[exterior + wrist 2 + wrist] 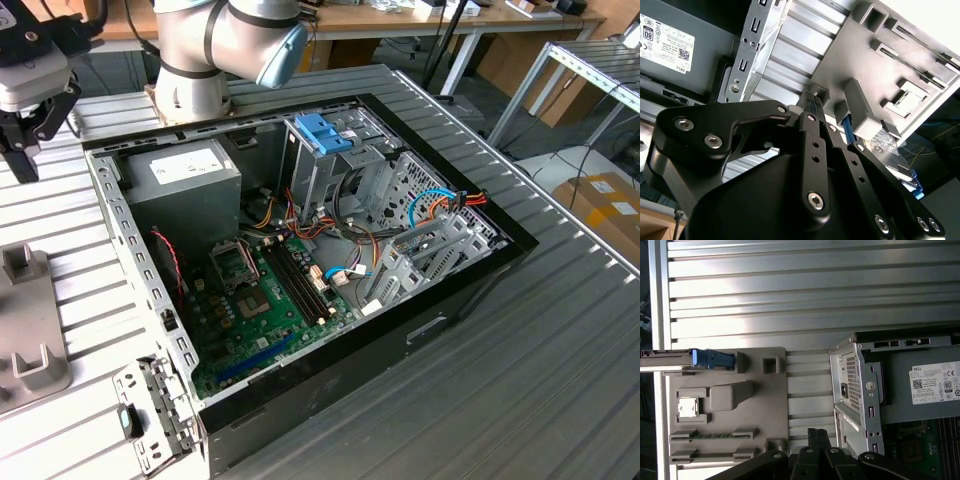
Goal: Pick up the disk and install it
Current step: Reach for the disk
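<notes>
The disk (710, 360) stands on its edge in a slot of a grey fixture plate (765, 405); its blue end tab points toward the plate's middle. In the second wrist view its blue rail and grey body (890, 147) show behind a grey block of the plate. My gripper (817, 432) hangs over the ribbed table between the plate and the computer case, apart from the disk, and its fingers look shut with nothing between them. In the exterior view the gripper (22, 160) is at the far left, above the fixture plate (30, 330).
An open computer case (480, 260) lies in the middle of the ribbed metal table. Inside it are a grey power supply (185, 175), a motherboard (250, 300), loose cables, and a metal drive cage with a blue latch (325, 135). The arm's base (190, 90) stands behind the case.
</notes>
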`<action>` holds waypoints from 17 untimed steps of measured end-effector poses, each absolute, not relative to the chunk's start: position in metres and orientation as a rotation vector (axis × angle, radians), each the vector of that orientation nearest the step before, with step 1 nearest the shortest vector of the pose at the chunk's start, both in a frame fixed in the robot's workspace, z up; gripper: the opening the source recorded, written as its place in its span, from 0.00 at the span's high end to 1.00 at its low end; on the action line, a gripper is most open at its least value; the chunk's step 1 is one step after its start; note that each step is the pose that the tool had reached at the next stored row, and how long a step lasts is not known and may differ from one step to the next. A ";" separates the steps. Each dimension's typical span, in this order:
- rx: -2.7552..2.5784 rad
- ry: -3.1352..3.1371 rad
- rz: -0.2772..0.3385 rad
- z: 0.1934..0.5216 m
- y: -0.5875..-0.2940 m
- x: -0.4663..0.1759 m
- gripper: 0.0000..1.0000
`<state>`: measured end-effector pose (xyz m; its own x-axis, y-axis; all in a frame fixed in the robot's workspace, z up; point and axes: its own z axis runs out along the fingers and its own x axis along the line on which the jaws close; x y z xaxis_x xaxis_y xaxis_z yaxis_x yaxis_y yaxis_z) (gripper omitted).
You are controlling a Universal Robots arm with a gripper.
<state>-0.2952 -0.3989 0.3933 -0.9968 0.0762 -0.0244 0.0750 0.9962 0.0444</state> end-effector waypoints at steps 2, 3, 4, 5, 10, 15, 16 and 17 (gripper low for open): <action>0.118 3.113 0.068 0.393 -0.399 -0.296 0.90; 0.118 3.113 0.068 0.393 -0.399 -0.297 0.90; 0.118 3.112 0.068 0.393 -0.399 -0.297 0.90; 0.118 3.113 0.068 0.393 -0.399 -0.298 0.90; 0.118 3.113 0.068 0.393 -0.399 -0.301 0.90; 0.118 3.113 0.068 0.393 -0.399 -0.304 0.90; 0.118 3.113 0.068 0.393 -0.399 -0.304 0.90; 0.118 3.112 0.068 0.393 -0.399 -0.305 0.90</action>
<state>-0.3047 -0.3990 0.3933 -0.9968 0.0762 -0.0245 0.0751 0.9962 0.0444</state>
